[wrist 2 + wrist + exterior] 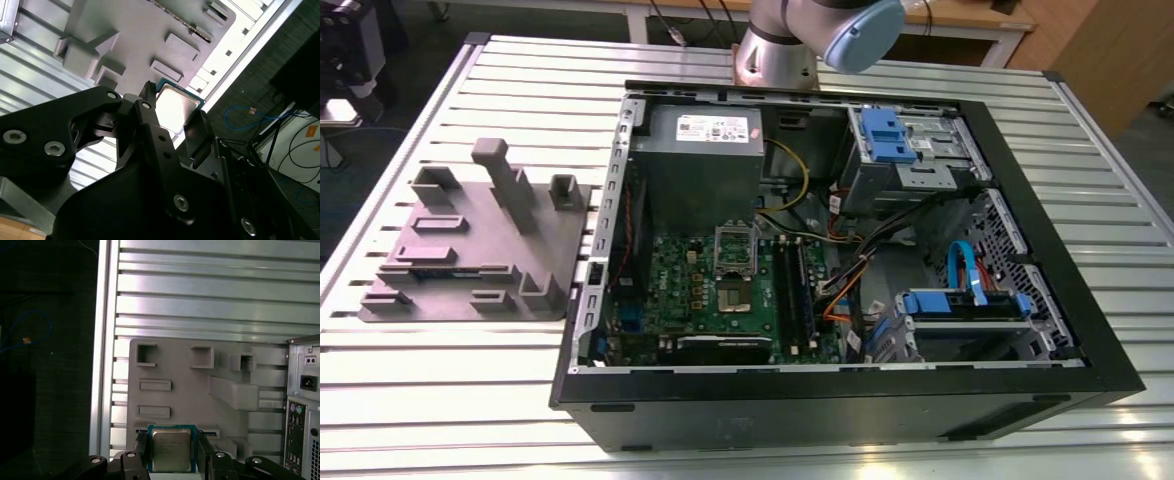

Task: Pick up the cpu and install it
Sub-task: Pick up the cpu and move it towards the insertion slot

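Observation:
The cpu [171, 447], a small square chip with a shiny metal top and a thin blue-green rim, sits between the two black fingers [141, 449] of my gripper [171, 452], which is shut on it. It hangs well above the grey moulded tray [190, 390]. In the second wrist view the cpu [176, 106] shows between the fingers [150, 117] of the gripper [175, 122], with the tray [135, 35] beyond. The silver socket frame [735, 262] lies open on the green motherboard [687, 290]. The arm [814, 40] rises at the back.
The open black computer case [854, 400] lies on the slatted aluminium table [440, 380], with the grey tray [467, 250] at the exterior view's left. Cables, blue drive cages [967, 305] and a power supply [700, 130] fill the case. The case's rear panel [304, 405] stands beside the tray.

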`<action>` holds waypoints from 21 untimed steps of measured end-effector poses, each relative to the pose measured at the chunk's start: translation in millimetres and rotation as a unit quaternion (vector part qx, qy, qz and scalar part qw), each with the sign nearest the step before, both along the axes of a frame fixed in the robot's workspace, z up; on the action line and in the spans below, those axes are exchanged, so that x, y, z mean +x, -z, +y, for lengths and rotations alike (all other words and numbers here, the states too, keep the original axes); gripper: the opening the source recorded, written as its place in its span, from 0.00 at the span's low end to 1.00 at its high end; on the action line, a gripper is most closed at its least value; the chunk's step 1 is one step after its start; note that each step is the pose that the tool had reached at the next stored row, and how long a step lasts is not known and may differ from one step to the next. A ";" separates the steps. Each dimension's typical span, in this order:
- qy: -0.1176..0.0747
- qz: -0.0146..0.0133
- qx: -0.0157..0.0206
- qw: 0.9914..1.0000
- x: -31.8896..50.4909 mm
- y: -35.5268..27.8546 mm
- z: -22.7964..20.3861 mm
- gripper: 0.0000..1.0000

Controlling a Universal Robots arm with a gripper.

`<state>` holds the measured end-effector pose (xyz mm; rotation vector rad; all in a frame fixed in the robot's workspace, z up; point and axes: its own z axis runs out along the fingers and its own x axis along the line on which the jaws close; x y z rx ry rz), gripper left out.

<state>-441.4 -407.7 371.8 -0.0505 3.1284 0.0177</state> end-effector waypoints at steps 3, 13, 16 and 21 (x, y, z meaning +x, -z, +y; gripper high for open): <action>0.000 0.000 0.000 1.000 1.1 0.0 0.0 0.47; 0.000 0.000 0.000 1.000 4.6 0.0 0.0 0.47; 0.000 0.000 0.000 1.000 4.6 0.0 0.0 0.47; 0.000 0.000 0.000 1.000 4.7 0.0 0.0 0.47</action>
